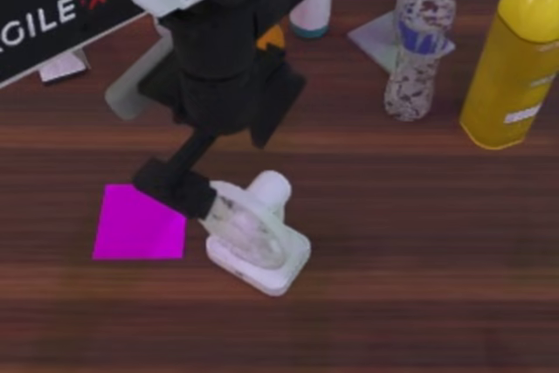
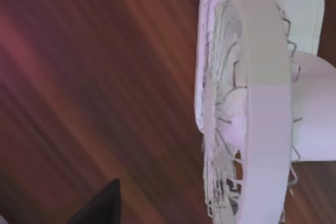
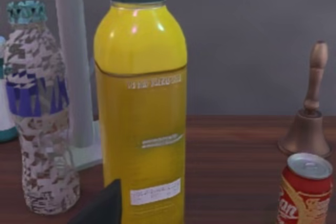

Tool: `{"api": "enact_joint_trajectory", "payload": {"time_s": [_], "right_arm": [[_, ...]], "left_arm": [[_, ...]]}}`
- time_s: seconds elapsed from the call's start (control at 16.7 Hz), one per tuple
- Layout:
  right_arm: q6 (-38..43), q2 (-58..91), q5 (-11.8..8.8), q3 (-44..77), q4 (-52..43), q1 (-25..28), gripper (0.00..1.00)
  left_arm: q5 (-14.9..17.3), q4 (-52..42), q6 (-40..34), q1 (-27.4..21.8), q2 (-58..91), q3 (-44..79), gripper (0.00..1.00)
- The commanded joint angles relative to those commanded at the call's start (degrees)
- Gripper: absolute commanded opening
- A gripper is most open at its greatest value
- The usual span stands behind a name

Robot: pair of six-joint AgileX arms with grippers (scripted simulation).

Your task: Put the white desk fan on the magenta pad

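Left end effector (image 1: pixel 212 204) sits right at the grille ring of the white desk fan (image 1: pixel 260 235); whether its fingers are spread or pinching cannot be made out. Fan stands on the wooden tabletop (image 1: pixel 410 242), just right of the magenta pad (image 1: pixel 138 224), not on it. Right arm is out of the top view.

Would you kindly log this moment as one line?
left gripper at fan ring | fan on table, beside pad | right arm out of top view
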Motion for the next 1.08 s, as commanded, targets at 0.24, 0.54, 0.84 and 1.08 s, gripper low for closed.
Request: {"api": "enact_joint_trajectory", "payload": {"time_s": [0.24,0.54,0.84,1.08], "right_arm": [[0.0,0.0,0.0,0.0,0.0,0.0,1.0],[0.0,0.0,0.0,0.0,0.0,0.0,1.0],[0.0,0.0,0.0,0.0,0.0,0.0,1.0],[0.0,0.0,0.0,0.0,0.0,0.0,1.0]], "left_arm": [[0.0,5.5,0.1,0.0,0.2,-5.4,1.0],[0.0,10.8,0.0,-0.1,0.5,-10.4,1.0],[0.0,10.8,0.0,-0.1,0.5,-10.4,0.77],[0.0,10.8,0.0,-0.1,0.5,-10.4,0.47]]}}
